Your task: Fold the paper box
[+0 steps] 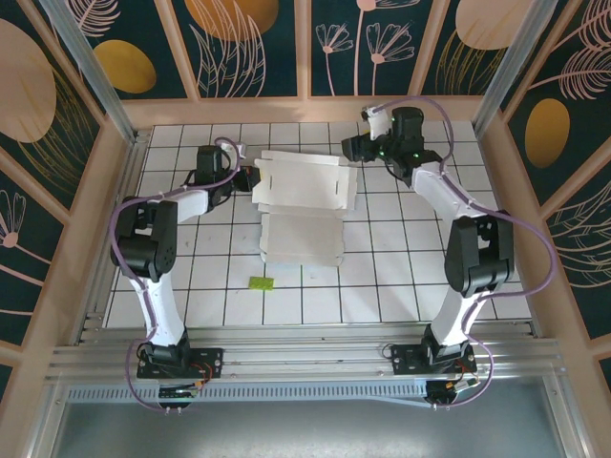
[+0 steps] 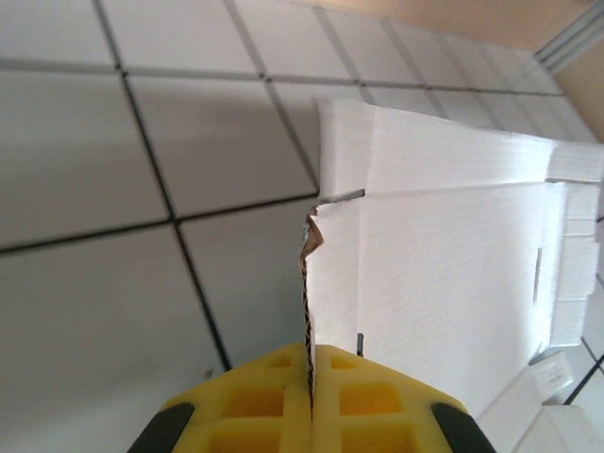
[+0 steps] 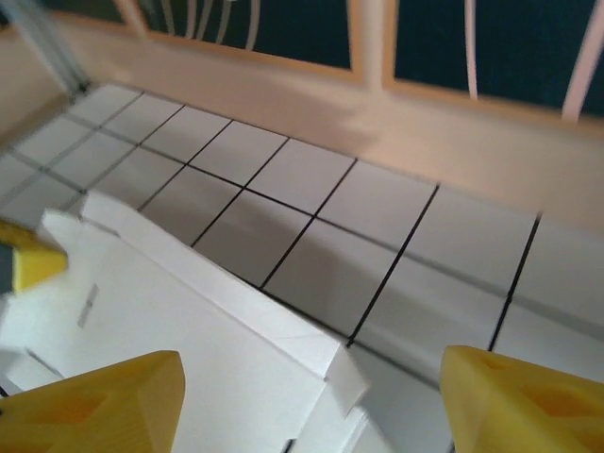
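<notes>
We found the paper box (image 1: 301, 205) lying opened out, white side up, on the far middle of the tabletop (image 1: 401, 277), between the two arms. The left pincer (image 2: 311, 363) was clamped on the box's left edge, where the card already looked crumpled. The right pincer (image 3: 311, 396) stood apart above the far right corner, gripping nothing.

We judged that, with only one side held, a lift or pull might drag the whole sheet across the smooth tiles rather than bend it at a crease. The thin pinched edge might also tear or slip free.

The tabletop was white tile with dark grid lines, with a small yellow-green scrap (image 1: 261, 282) on its near part. Around it stood wood-framed walls (image 1: 253, 48) of dark teal with gold leaf patterns.
</notes>
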You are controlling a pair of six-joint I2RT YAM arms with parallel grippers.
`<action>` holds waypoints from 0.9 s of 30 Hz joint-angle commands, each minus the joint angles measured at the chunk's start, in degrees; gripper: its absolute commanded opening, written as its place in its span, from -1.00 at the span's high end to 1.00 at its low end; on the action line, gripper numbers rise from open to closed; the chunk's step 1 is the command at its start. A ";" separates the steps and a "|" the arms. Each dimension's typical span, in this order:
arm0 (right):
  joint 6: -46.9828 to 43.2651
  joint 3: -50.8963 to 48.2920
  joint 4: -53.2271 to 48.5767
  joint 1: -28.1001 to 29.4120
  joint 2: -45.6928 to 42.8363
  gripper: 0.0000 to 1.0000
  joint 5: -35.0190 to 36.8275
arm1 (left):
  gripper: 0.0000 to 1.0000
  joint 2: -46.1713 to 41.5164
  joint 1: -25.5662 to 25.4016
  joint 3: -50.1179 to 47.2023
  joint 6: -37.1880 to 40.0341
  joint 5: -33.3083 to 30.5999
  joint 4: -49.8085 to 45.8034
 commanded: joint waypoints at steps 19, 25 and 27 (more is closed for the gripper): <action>-43.30 39.97 -44.75 6.40 24.76 -0.16 -16.99 | 1.00 -10.47 -0.13 -14.40 17.35 11.01 28.20; -41.02 40.99 -44.01 6.82 26.43 0.44 -15.40 | 1.00 -10.32 -0.13 -13.75 17.37 10.44 27.49; -40.28 40.75 -43.45 7.00 25.99 0.55 -14.57 | 1.00 -10.33 -0.13 -13.43 17.27 9.64 26.91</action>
